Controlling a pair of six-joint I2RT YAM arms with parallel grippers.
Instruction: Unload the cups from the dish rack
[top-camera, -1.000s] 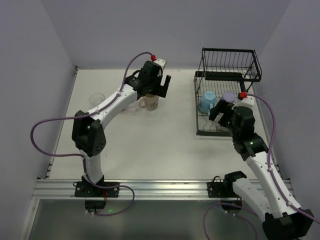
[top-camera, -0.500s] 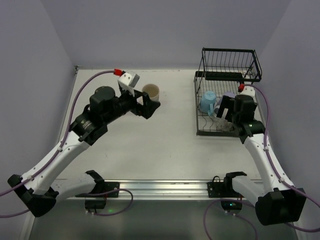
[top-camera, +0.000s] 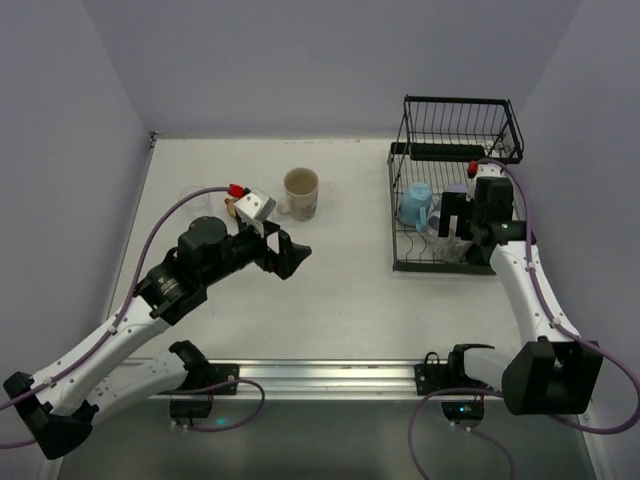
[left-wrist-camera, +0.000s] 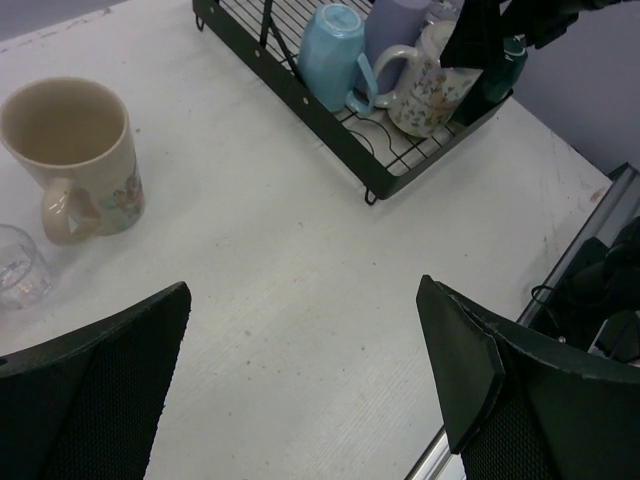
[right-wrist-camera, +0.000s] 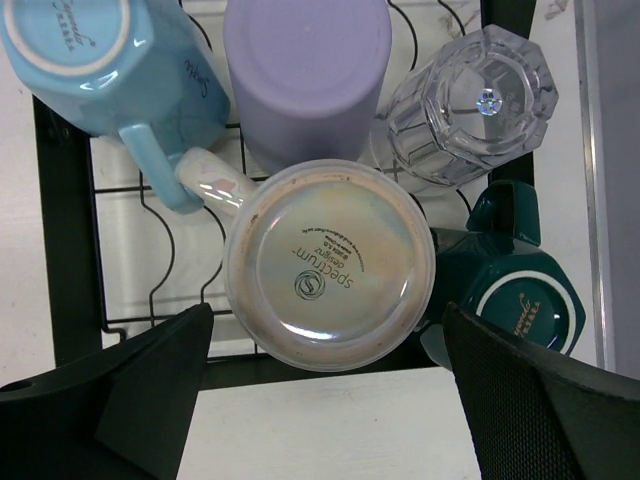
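R gripper (right-wrist-camera: 326, 312) is held wide open w/ nothing gripped, its fingers (right-wrist-camera: 150, 390) spread to either side above a white mug (right-wrist-camera: 330, 275) that is seen base-up directly below; contact can't be judged from the views. The mug's handle is pointed toward a blue mug (right-wrist-camera: 100, 60), also inverted, which is set just beside it. A lavender cup (right-wrist-camera: 305, 70) is stood base-up right next to the white mug on its far side, and a clear glass (right-wrist-camera: 465, 105) is turned upside down beside that cup. A green mug (right-wrist-camera: 515, 295) is pressed against the white mug's other flank, at the tray corner. All five are kept in the lower tray of the rack (top-camera: 460, 100), at the table's R side. L gripper (left-wrist-camera: 303, 290) is also opened wide, nothing btwn its fingers (left-wrist-camera: 100, 400), and is held above the table (left-wrist-camera: 300, 250), just in front of a beige mug (left-wrist-camera: 75, 150). That mug is stood upright on the table, mouth up, handle turned toward the L arm, well apart from the rack. A small glass (left-wrist-camera: 18, 265) is placed near it on the table, on the side away from the rack.
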